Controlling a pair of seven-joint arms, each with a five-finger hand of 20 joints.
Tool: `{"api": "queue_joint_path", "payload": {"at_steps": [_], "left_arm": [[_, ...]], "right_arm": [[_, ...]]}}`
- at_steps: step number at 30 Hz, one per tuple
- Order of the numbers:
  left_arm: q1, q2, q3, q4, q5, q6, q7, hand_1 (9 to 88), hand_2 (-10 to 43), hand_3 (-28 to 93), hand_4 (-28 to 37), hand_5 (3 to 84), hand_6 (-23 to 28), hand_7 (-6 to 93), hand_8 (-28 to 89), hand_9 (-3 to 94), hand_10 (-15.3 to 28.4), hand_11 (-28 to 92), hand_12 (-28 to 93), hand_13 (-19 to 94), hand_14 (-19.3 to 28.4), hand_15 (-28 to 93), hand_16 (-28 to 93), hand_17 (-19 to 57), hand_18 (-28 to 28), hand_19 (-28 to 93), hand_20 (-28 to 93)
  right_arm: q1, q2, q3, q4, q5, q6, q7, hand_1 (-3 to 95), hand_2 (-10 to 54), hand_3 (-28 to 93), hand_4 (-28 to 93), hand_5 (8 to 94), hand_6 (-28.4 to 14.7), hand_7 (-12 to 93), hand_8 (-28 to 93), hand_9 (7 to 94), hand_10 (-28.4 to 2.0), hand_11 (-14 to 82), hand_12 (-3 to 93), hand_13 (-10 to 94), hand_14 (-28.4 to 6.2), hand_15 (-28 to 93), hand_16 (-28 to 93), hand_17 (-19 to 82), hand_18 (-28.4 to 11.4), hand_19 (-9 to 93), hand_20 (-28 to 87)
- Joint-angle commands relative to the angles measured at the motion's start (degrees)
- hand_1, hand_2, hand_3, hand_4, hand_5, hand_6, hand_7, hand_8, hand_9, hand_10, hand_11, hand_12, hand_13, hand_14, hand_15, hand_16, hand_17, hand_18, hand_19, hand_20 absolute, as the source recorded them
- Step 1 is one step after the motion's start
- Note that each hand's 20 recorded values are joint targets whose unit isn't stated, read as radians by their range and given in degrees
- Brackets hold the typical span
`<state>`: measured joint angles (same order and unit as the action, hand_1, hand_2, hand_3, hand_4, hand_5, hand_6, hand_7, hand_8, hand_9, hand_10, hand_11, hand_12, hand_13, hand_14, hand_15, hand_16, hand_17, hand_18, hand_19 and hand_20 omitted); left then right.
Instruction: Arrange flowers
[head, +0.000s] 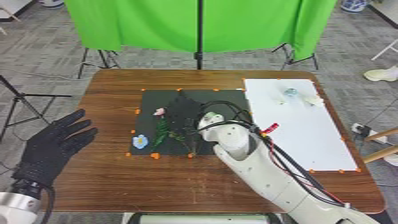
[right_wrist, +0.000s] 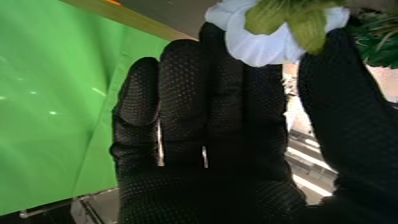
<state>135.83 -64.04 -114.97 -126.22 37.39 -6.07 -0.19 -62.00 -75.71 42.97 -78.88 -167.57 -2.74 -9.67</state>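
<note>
Bright green cloth backdrop (head: 151, 25) behind brown wooden table (head: 107, 180); thin black upright pole (head: 200, 30) nr cloth's ctr. Black metal tripod (head: 46, 95) on L, on grey patterned carpet (head: 49, 55). Blue-&-white porcelain-like pc (head: 354, 6), far R corner. Small orange markers (head: 155, 156) on tabletop.

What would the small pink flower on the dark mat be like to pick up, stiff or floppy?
The pink flower is probably light, as its bloom is small and its green stem slender. The long stem might bend a little if held at one end. Lying flat on the dark mat, it would likely slide if pushed.
</note>
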Motion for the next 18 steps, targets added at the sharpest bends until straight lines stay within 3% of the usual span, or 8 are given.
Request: {"api": "queue_joint_path", "payload": {"at_steps": [1,8,11,13,16,18], "left_arm": [[1.0,-0.46,-0.14,0.17,0.08,0.13,-0.25,25.7,-1.5,69,-23.3,36.0,3.6,18.9,-9,30.2,13.2,27,12,26,16.4,35,-2,-7.7,22.6,48,5],[1.4,-0.99,-0.32,-0.03,0.16,0.02,-0.15,25.9,-1.3,69,-23.0,36.4,3.7,18.8,-9,30.9,13.4,27,12,27,16.7,35,-1,-7.9,22.8,49,5],[1.6,-1.27,-0.38,-0.07,0.18,-0.02,-0.12,26.2,-1.2,68,-23.2,36.9,3.8,18.8,-9,31.6,13.7,27,12,27,17.0,36,-1,-7.9,22.9,49,5],[2.3,-1.62,-0.56,-0.45,0.23,-0.02,0.19,26.3,-1.1,68,-23.4,37.1,3.7,18.9,-9,31.9,13.8,27,12,27,17.1,36,-2,-7.9,22.9,49,5],[2.0,-1.79,-0.66,-0.27,0.23,0.20,-0.04,26.3,-1.2,68,-23.5,37.5,3.6,19.2,-9,32.3,13.8,27,12,27,17.1,36,-2,-7.8,22.9,49,5],[2.2,-1.94,-0.81,-0.41,0.25,0.40,0.19,26.3,-1.3,68,-23.6,37.6,3.5,19.2,-9,32.4,13.7,27,12,27,17.0,36,-2,-7.8,22.9,49,5]], "right_arm": [[-0.4,-0.2,0.9,-1.7,-5.5,-1.7,0.6,27.0,-9.5,87,-28,59.9,5.1,32,-22,62.7,-5.3,42.5,25.1,57,-3.7,70,22,21,-15.4,74,43],[-0.7,-0.6,4.7,-4.3,2.5,-3.8,1.8,12.1,-7.5,83,-28,56.0,1.7,29,-20,58.6,-7.3,42.7,23.7,54,-5.7,71,22,19,-16.5,74,43],[-0.3,0.7,7.2,-5.7,5.5,-3.8,3.3,8.2,-3.8,83,-28,53.5,0.3,27,-19,55.6,-8.4,41.8,23.1,52,-6.7,72,21,19,-17.1,73,44],[-0.3,2.7,8.8,-7.0,7.6,-3.5,4.9,8.2,-1.4,83,-28,51.4,0.0,26,-18,53.4,-8.9,41.4,23.0,50,-7.1,72,21,18,-17.4,73,44],[-0.4,6.2,11.2,-7.6,8.4,-3.4,7.8,9.0,-0.6,84,-28,50.3,0.0,26,-18,52.3,-9.1,41.1,22.9,49,-7.3,71,20,18,-17.5,72,44],[-0.3,9.0,12.6,-7.0,9.1,-2.8,9.5,15.2,-0.9,88,-27,45.7,0.0,27,-18,46.7,-9.4,39.5,22.0,44,-6.8,66,17,17,-17.7,69,41]]}}
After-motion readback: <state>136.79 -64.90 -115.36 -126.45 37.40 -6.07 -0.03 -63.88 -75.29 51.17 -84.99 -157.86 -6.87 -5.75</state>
